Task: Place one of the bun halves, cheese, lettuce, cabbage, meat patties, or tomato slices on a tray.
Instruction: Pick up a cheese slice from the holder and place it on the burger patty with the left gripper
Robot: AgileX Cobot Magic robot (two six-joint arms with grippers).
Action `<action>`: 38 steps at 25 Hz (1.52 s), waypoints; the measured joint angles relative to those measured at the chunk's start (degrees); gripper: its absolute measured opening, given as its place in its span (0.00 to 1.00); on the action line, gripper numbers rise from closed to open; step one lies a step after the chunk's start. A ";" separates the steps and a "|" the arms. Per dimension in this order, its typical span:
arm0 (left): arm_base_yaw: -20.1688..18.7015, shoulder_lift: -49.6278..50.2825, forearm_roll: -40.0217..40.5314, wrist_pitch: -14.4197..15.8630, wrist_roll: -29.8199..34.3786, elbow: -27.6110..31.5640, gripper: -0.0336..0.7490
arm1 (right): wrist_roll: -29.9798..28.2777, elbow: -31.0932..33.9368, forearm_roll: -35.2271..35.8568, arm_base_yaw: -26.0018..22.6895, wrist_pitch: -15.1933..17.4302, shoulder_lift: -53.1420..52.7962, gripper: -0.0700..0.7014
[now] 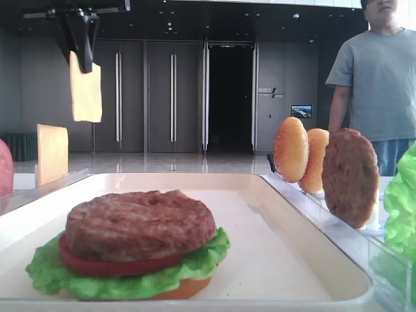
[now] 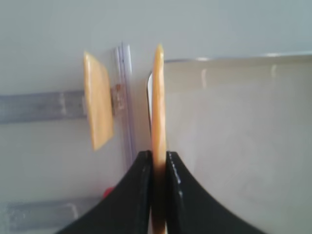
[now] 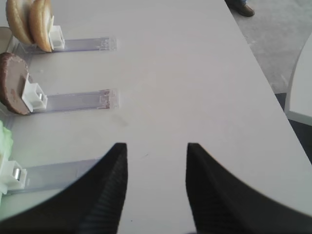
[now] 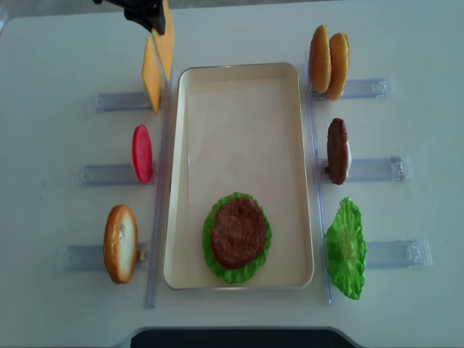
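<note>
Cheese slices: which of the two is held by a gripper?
The raised slice, pinched at its top edge by the left gripper. The other slice stands in its rack.

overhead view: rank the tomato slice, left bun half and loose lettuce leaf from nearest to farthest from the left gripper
1. Tomato slice, on the left rack just below the left gripper.
2. Left bun half, lower on the same side.
3. Loose lettuce leaf, across the tray at lower right.

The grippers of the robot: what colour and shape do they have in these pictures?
Both are matte black. The right gripper has two straight fingers that taper to narrow tips. The left gripper has the same black tapered fingers. No cables or markings are visible.
</note>
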 joint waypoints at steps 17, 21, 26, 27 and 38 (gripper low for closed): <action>-9.19 -38.15 4.80 1.92 -6.57 36.56 0.11 | 0.00 0.00 0.00 0.00 0.00 0.00 0.45; -9.19 -44.14 3.82 1.12 -7.61 43.92 0.11 | 0.00 0.00 0.00 0.00 0.00 0.00 0.45; -9.19 -46.26 0.93 -5.00 -8.20 49.59 0.11 | 0.00 0.00 0.00 0.00 0.00 0.00 0.45; -9.19 -46.26 -0.19 -7.41 -7.90 50.83 0.11 | 0.00 0.00 0.00 0.00 0.00 0.00 0.45; -9.19 -44.52 -41.78 -34.08 24.12 64.23 0.09 | 0.00 0.00 0.00 0.00 0.00 0.00 0.45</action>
